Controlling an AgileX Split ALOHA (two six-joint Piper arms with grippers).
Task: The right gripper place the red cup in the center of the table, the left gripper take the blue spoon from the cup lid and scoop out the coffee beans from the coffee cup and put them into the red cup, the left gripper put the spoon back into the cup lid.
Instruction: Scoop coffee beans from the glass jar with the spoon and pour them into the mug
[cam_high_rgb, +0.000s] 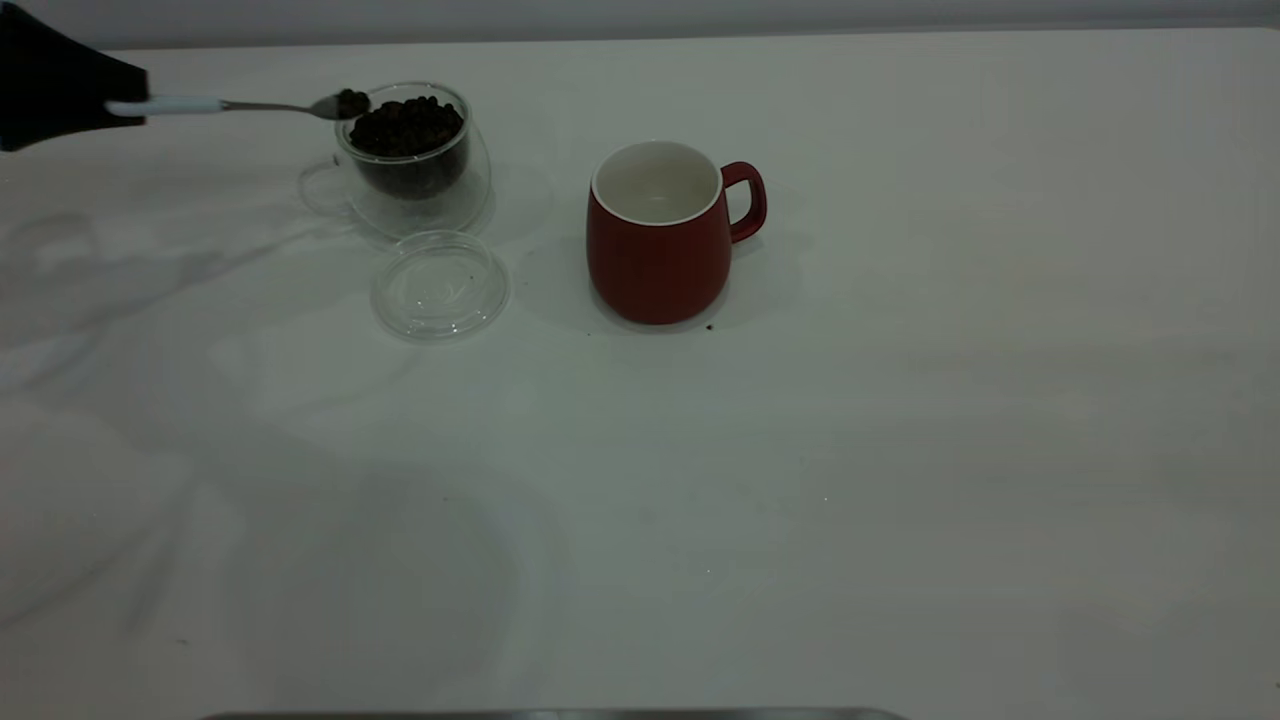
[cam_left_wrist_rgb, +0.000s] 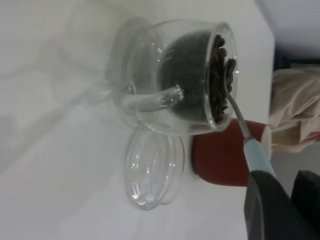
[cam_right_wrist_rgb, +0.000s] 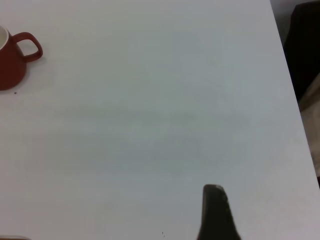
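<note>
My left gripper is at the far left, shut on the pale handle of the blue spoon. The spoon's bowl carries a few coffee beans and sits at the left rim of the clear coffee cup, which is full of coffee beans. The cup lid lies empty on the table just in front of the coffee cup. The red cup stands upright near the table's middle, handle to the right, inside white and empty. The left wrist view shows the spoon, coffee cup, lid and red cup.
The white table stretches wide to the right and front. My right gripper is out of the exterior view and hangs over bare table far right of the red cup. A few dark specks lie by the red cup's base.
</note>
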